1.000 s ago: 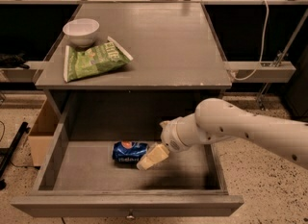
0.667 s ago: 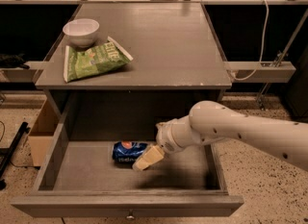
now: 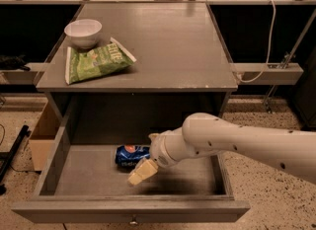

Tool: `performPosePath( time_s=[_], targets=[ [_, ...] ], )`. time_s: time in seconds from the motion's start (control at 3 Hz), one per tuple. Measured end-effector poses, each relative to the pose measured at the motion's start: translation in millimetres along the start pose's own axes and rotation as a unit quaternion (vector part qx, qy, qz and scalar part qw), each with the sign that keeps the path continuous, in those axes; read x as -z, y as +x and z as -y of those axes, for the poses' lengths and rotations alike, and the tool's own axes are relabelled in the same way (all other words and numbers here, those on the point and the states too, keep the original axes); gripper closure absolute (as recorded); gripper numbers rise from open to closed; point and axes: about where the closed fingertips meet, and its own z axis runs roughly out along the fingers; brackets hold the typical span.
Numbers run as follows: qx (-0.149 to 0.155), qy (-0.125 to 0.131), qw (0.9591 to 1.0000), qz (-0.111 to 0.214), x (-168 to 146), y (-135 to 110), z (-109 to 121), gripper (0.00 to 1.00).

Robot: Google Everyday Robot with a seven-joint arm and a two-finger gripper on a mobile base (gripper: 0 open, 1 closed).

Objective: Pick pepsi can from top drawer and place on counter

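The blue pepsi can (image 3: 129,155) lies on its side on the floor of the open top drawer (image 3: 89,174), left of middle. My gripper (image 3: 145,162) reaches down into the drawer from the right on a white arm and sits right at the can's right end. One cream finger (image 3: 142,171) shows in front of the can and a second tip (image 3: 154,136) behind it. The grey counter (image 3: 163,41) is above the drawer.
A green chip bag (image 3: 96,62) and a white bowl (image 3: 83,31) sit on the counter's left side. A cardboard box (image 3: 43,133) stands on the floor left of the drawer. A white cable (image 3: 264,41) hangs at the right.
My gripper has moved left toward the can, and now stands right at its right end. The can has not moved.
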Motion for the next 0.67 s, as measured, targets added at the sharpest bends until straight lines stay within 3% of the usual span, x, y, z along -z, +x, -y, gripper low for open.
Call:
performPosePath(
  time_s=[0.33,0.67],
  targets=[
    [0.003,-0.006,1.0000,-0.007,-11.5,0.9,-4.9,0.02],
    [0.003,-0.006,1.0000,-0.007,-11.6,0.9,-4.9,0.25]
  ],
)
